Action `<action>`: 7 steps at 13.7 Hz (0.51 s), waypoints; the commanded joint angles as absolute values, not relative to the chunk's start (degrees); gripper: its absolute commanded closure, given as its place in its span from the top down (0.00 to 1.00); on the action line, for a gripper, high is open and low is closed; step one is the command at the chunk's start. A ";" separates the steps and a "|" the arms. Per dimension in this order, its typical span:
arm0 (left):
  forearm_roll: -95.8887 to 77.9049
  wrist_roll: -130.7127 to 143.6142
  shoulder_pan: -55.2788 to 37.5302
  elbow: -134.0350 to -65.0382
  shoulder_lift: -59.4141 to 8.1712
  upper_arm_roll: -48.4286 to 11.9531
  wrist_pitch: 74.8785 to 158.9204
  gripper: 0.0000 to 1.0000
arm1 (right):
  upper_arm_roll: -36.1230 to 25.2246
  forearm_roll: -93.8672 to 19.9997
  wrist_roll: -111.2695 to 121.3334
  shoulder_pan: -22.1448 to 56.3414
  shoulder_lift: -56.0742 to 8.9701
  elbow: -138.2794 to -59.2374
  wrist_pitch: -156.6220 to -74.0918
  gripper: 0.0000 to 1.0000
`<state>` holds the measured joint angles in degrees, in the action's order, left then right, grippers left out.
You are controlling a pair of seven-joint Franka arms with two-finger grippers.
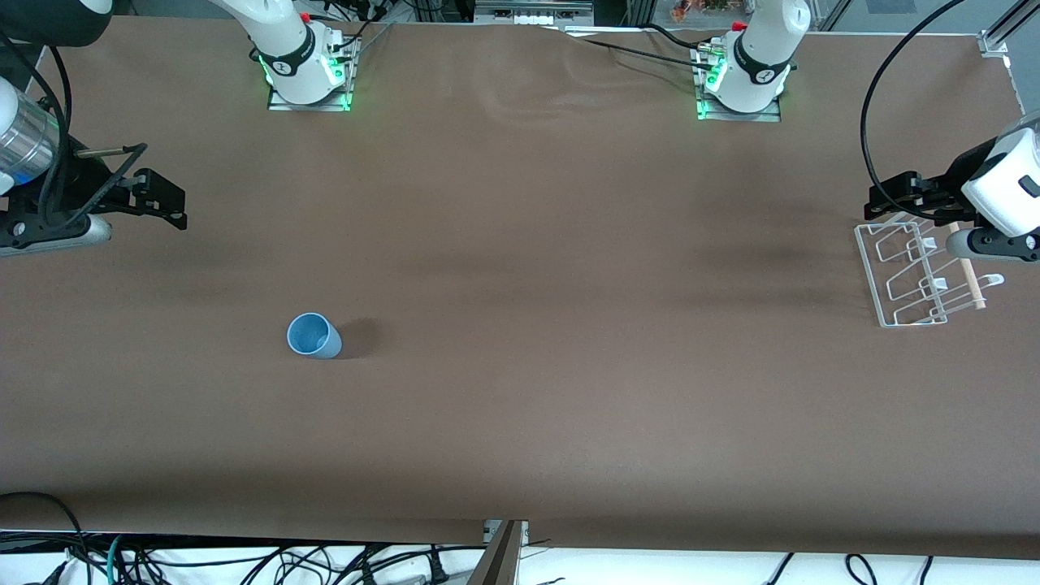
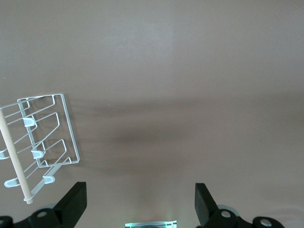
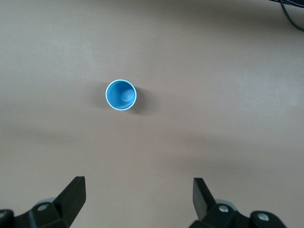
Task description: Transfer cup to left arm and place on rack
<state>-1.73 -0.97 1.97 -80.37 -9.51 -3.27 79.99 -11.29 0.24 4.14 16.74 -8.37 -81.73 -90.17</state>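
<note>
The light blue cup [image 1: 313,335] stands upright, mouth up, on the brown table toward the right arm's end; it also shows in the right wrist view [image 3: 120,95]. My right gripper [image 1: 166,199] hangs open and empty at that end, well apart from the cup, its black fingers [image 3: 71,197] spread wide. The white wire rack [image 1: 914,276] with a wooden dowel [image 1: 967,272] sits at the left arm's end. My left gripper [image 1: 884,201] hovers open and empty over the rack's edge; in the left wrist view the rack [image 2: 47,137] lies beside the open gripper [image 2: 140,197].
Both arm bases [image 1: 309,77] [image 1: 743,85] stand along the table's edge farthest from the front camera. A black cable [image 1: 873,122] loops down to the left arm. Loose cables [image 1: 244,561] lie below the table's near edge.
</note>
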 commanded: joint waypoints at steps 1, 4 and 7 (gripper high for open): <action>-2.72 -0.88 2.11 -78.31 -10.46 -3.34 79.45 1.00 | -11.25 1.06 4.22 16.87 -8.35 -81.12 -89.30 1.00; -2.90 -0.88 2.37 -78.31 -10.63 -3.25 79.37 1.00 | -11.25 0.79 3.70 16.87 -8.35 -81.56 -89.21 1.00; -2.90 -0.88 2.20 -78.31 -10.63 -3.25 79.37 1.00 | -11.25 0.70 3.43 16.87 -8.35 -81.56 -89.21 1.00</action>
<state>-1.73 -0.97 1.98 -80.37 -9.62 -3.20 79.99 -11.29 0.31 4.13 16.74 -8.52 -81.73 -89.97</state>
